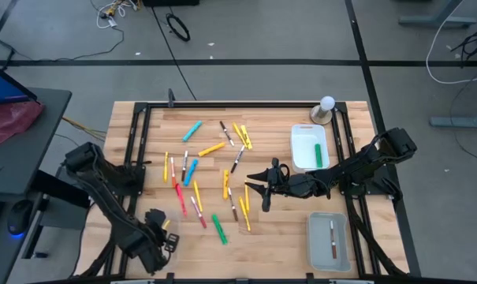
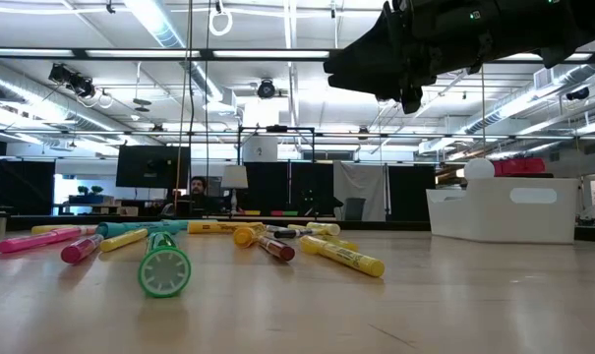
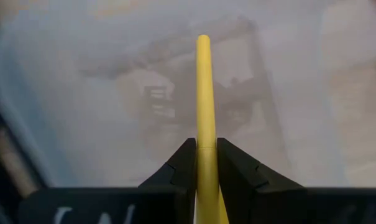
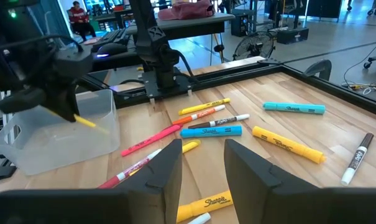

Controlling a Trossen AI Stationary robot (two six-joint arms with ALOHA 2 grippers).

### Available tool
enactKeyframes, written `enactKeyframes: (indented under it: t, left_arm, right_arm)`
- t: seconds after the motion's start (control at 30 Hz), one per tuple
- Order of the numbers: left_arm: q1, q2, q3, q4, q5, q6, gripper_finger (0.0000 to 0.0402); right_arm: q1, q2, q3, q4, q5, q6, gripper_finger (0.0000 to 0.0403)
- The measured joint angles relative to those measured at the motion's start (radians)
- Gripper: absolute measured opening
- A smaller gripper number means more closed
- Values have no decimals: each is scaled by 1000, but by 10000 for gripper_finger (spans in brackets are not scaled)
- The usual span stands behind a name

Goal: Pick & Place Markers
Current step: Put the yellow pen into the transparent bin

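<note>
The left end effector (image 3: 206, 177) sits at the near left corner of the bench (image 1: 277, 233), its arm folded low along the left side. Its fingers (image 3: 175, 171) are pinched narrow on a yellow marker (image 3: 204, 93), which sticks straight out ahead of them. In the right wrist view this marker (image 4: 85, 121) hangs tilted over a clear bin (image 4: 57, 140) at that corner.

Just beyond, a green marker (image 1: 220, 229) lies nearest the front edge; in the low view its round end (image 2: 164, 270) faces the camera. Behind it the loose markers (image 1: 210, 170) are scattered over the middle of the bench: yellow, pink, light blue, and white ones with dark or red caps, most lying flat and apart, a few touching.

The right arm reaches in from the right edge, stretched nearly level toward the centre, and its end effector (image 1: 263, 189) hovers above the spread with a moderate gap between the fingers (image 4: 166, 171) and nothing between them. Under it a yellow marker (image 4: 203, 205) carries the word "Sharpie"; other barrels bear print too small to read.

To the right front, a clear tray (image 1: 329, 241) holds one white marker with a red cap (image 1: 332, 237). Farther back, a white tray (image 1: 307, 147) holds a green marker (image 1: 318, 155), and a round white knob (image 1: 326, 105) stands at the far edge.

Beyond the bench, a person (image 2: 197, 189) sits among dark monitors.
</note>
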Motion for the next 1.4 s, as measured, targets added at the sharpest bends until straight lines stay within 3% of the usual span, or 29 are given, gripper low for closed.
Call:
enactKeyframes:
  t: [0.43,0.83,1.0,1.27,1.4]
  left_arm:
    - [43,60,1,102,-110,108,67]
    - [41,19,9,92,-122,226,193]
    - [6,-48,24,94,-269,329,206]
    - [-15,-121,27,85,-562,489,188]
    - [-4,-121,27,84,-776,673,182]
  right_arm:
    - [0,0,0,0,0,1,120]
    - [0,0,0,-3,0,1,120]
    - [0,0,0,-4,0,1,120]
    - [0,0,0,-4,0,2,120]
    - [0,0,0,-5,0,2,120]
